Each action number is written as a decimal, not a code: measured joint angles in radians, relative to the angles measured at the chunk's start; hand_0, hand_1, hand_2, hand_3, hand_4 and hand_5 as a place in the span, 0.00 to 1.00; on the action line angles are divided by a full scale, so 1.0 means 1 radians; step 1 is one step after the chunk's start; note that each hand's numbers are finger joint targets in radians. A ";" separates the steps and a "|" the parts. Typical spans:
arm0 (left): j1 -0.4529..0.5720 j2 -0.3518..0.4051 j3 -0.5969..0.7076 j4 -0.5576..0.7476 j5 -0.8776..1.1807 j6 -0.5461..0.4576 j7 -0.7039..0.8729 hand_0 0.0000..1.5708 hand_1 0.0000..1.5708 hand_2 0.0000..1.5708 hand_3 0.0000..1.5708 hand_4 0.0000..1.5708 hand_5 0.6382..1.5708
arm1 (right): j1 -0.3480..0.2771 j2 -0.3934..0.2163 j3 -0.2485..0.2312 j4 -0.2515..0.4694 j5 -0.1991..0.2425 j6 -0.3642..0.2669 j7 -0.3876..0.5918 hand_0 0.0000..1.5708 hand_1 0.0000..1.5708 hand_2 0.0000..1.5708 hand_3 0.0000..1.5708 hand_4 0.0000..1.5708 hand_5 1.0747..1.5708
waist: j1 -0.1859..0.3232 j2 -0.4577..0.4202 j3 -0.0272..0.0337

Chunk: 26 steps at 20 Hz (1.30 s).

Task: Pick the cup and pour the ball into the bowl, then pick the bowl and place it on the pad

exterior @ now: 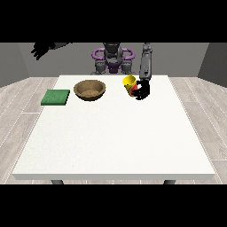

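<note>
A yellow cup (129, 82) is at the table's far side, right of centre, tilted a little to the left. The black hand at the view's right (142, 90) has its fingers curled round the cup's right side. I cannot see the ball. A brown wooden bowl (90, 90) stands upright to the left of the cup, apart from it. A green square pad (56, 97) lies flat near the table's left edge. The hand at the view's left (41, 49) is raised high beyond the table's far left corner, fingers spread, holding nothing.
The white table (115, 137) stretches wide toward the camera. The robot's torso (112, 60) stands behind the far edge. Grey plank floor surrounds the table.
</note>
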 measured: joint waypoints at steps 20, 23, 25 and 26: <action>-0.314 -0.104 -0.547 0.143 -0.816 0.301 0.830 0.85 0.85 1.00 1.00 0.94 0.96 | 0.015 -0.043 -0.035 0.336 0.026 0.081 -0.045 0.00 0.00 0.00 0.08 0.45 0.98 | 0.067 -0.235 0.0015; -0.365 -0.123 -0.626 0.151 -0.899 0.262 0.967 0.86 0.86 1.00 1.00 0.87 0.99 | -0.001 -0.051 -0.034 0.379 0.023 0.108 -0.058 0.00 0.00 0.00 0.08 0.44 0.97 | 0.050 -0.235 0.0011; -0.405 -0.130 -0.664 0.170 -0.960 0.233 1.042 0.93 0.93 1.00 1.00 0.80 0.98 | -0.017 -0.045 -0.027 0.385 0.027 0.106 -0.063 0.00 0.00 0.00 0.11 0.44 0.97 | 0.045 -0.233 0.0008; -0.428 -0.131 -0.684 0.182 -0.991 0.207 1.068 0.95 0.95 1.00 1.00 0.76 0.99 | -0.021 -0.039 -0.022 0.387 0.034 0.097 -0.062 0.00 0.00 0.00 0.16 0.44 0.97 | 0.048 -0.241 0.0002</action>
